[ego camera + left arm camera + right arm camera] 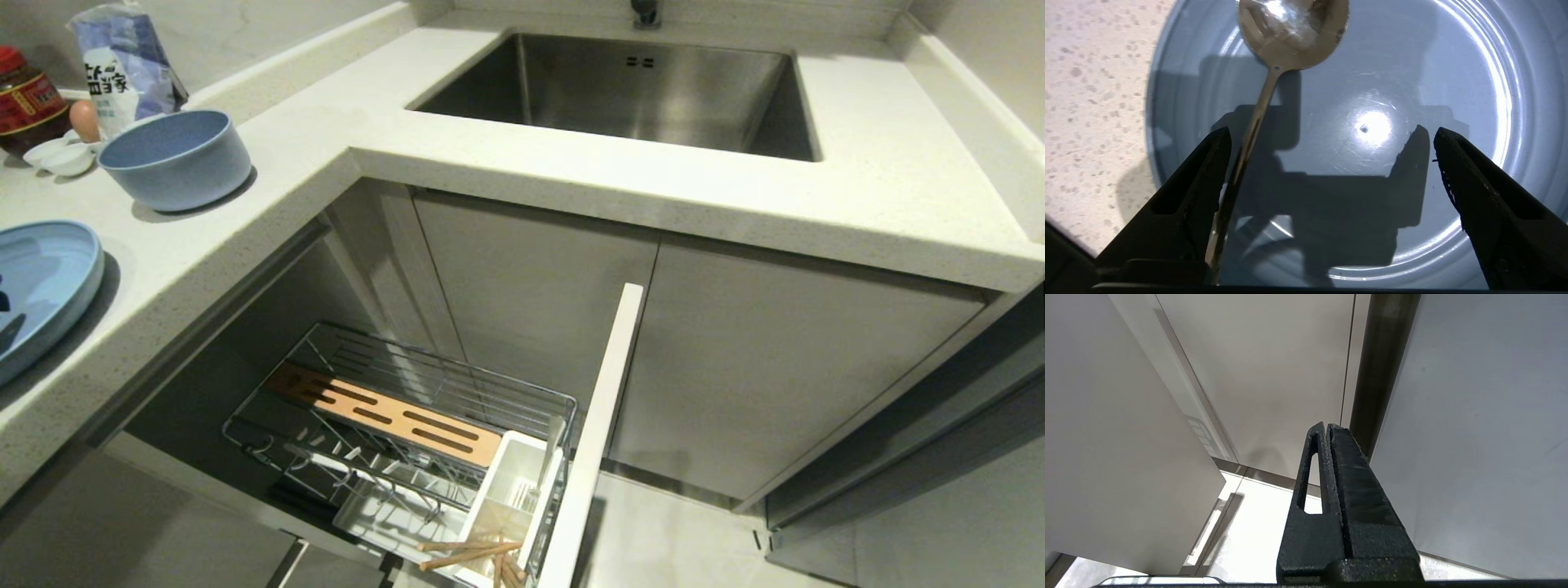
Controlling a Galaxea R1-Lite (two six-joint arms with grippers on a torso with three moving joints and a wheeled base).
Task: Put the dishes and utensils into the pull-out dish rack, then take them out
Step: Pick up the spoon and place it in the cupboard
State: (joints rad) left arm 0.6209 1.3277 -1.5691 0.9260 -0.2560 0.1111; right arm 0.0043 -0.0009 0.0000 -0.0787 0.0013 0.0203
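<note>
Head view: pull-out dish rack (408, 425) drawn out below the countertop (571, 171), pale cabinet front (600, 425) standing edge-on at its right end. Slotted wooden bar (384, 412) lying across the chrome wire basket. White utensil caddy (510, 490) seated at the front end of the rack, just behind the cabinet front; chopsticks (469, 554) inside it, tips splayed toward the near edge. Blue bowl (175, 159) upright on the left counter, near a bag (122, 65), a jar (28, 102) and small white saucers (61, 155). Light-blue plate (41, 286) flat on the same counter, nearer the camera, partly cut by the picture's left edge. Steel sink (645, 90) set into the rear counter. Neither arm visible here.

Left wrist view: left gripper (1329, 136) poised over the plate (1453, 102), jaws spread wide, nothing between them gripped. Spoon (1274, 69) lying in the plate, bowl end away from the wrist, handle running back beside one finger (1188, 204); contact between handle and finger not determinable.

Right wrist view: right gripper (1327, 428) with fingers pressed together, empty, pointed at plain cabinet panels and floor.
</note>
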